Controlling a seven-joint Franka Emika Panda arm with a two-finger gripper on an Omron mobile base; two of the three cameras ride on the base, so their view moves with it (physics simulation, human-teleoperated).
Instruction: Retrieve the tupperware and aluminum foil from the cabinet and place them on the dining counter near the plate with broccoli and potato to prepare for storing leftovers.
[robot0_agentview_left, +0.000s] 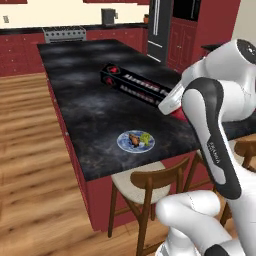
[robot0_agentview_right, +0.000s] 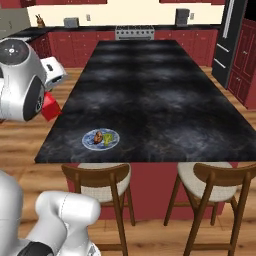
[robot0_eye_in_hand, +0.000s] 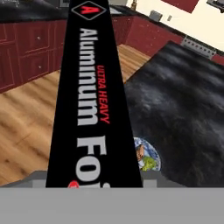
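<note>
My gripper (robot0_agentview_left: 171, 101) is shut on the aluminum foil (robot0_agentview_left: 135, 82), a long black box with white lettering, and holds it in the air off the front left corner of the dining counter (robot0_agentview_left: 85, 105). In the hand view the aluminum foil (robot0_eye_in_hand: 92, 96) runs up from the gripper (robot0_eye_in_hand: 94, 181). Its red end (robot0_agentview_right: 50, 107) shows below my hand in the right base view. The plate (robot0_agentview_left: 136, 141) lies near the counter's front edge with the broccoli (robot0_agentview_left: 145, 137) and the potato (robot0_agentview_left: 133, 139) on it; the hand view has this plate (robot0_eye_in_hand: 148, 158) beside the box. The tupperware and the cabinet are out of view.
Two wooden stools (robot0_agentview_right: 100, 181) (robot0_agentview_right: 220, 179) stand tucked under the front edge of the dining counter (robot0_agentview_right: 160, 100). A stove (robot0_agentview_left: 65, 33) and red drawer units line the far wall, with a dark fridge (robot0_agentview_left: 160, 27) at the right. Wooden floor lies to the left of the island.
</note>
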